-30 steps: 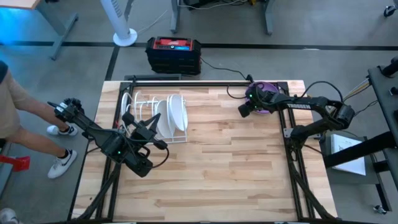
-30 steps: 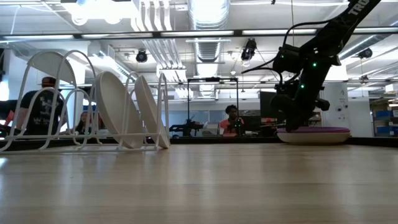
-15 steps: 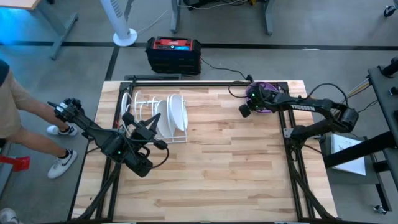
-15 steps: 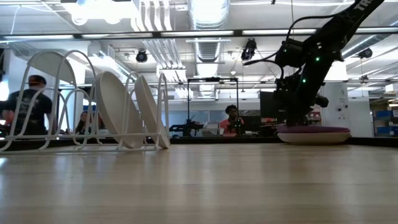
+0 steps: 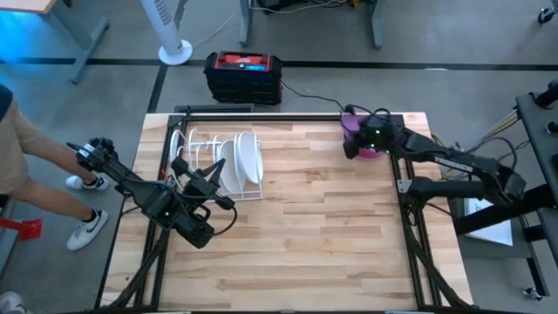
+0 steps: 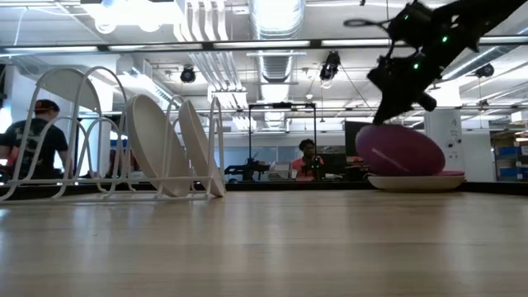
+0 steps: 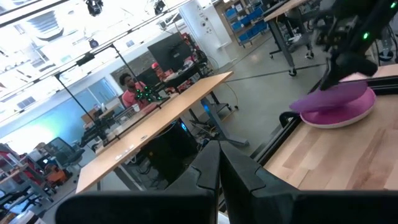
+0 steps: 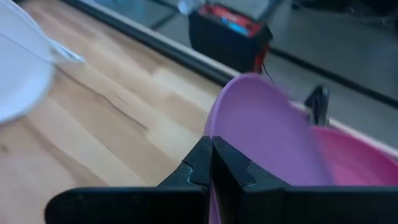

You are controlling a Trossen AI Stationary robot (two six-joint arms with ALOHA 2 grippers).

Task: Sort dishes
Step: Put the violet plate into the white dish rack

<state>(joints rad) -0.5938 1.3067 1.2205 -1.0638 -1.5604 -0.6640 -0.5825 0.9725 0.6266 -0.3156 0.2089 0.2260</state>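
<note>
Several white plates stand on edge in the white wire rack at the far left; the low view shows two of these plates. At the far right lies a stack of dishes, a cream one under magenta. My right gripper is shut on a purple plate tipped up above that stack. The right wrist view shows the purple plate and a magenta dish behind it. My left gripper waits shut beside the rack's near side. My right gripper pinches the purple plate's rim between its two fingers, on the side toward the table's left. The fingers come slanting down from above. The plate is tilted steeply, its held edge raised; its lower edge seems to rest on the stack.
A black and red box sits on the floor beyond the far edge. A person stands off the table's left side. Bare wood fills the middle and near part of the table.
My right gripper has risen above the stack and drawn slightly toward the far edge. The purple plate, which lay flat on the stack, is tipped up: its held edge has lifted while its opposite edge stays low by the stack.
</note>
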